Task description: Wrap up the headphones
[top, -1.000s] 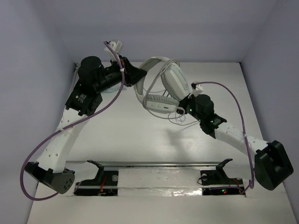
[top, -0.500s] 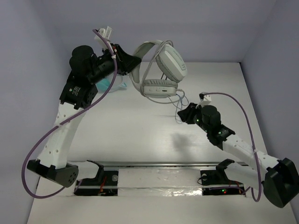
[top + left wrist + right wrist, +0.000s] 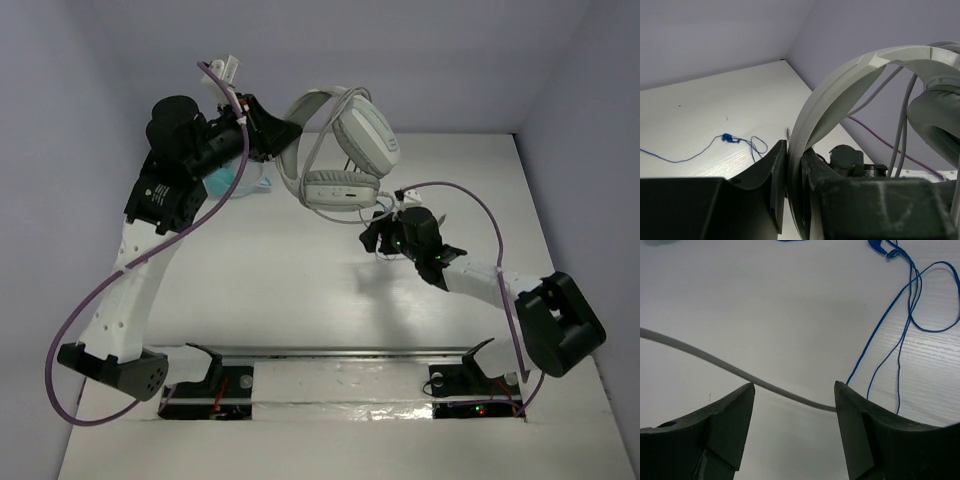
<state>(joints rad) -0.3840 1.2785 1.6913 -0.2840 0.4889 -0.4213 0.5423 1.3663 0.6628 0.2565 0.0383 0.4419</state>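
Note:
The white headphones (image 3: 345, 188) hang in the air above the back of the table. My left gripper (image 3: 288, 140) is shut on their wide headband (image 3: 840, 85), which stands pinched between its two black fingers (image 3: 771, 170). The thin grey cable (image 3: 386, 214) is looped over the band and dangles below the earcups. My right gripper (image 3: 376, 233) is open just under the lower earcup. In the right wrist view the grey cable (image 3: 740, 372) runs across the gap in front of the right gripper (image 3: 794, 387) and ends at the right fingertip, not clamped.
Small teal headphones (image 3: 235, 180) lie on the table behind the left arm, and their blue cable (image 3: 905, 315) curls over the white tabletop beside the right gripper. The same blue cable (image 3: 730, 137) shows in the left wrist view. Grey walls close in three sides.
The left arm lifted the headphones higher and toward the back. The right gripper opened its jaws and moved down to sit under the lower earcup.

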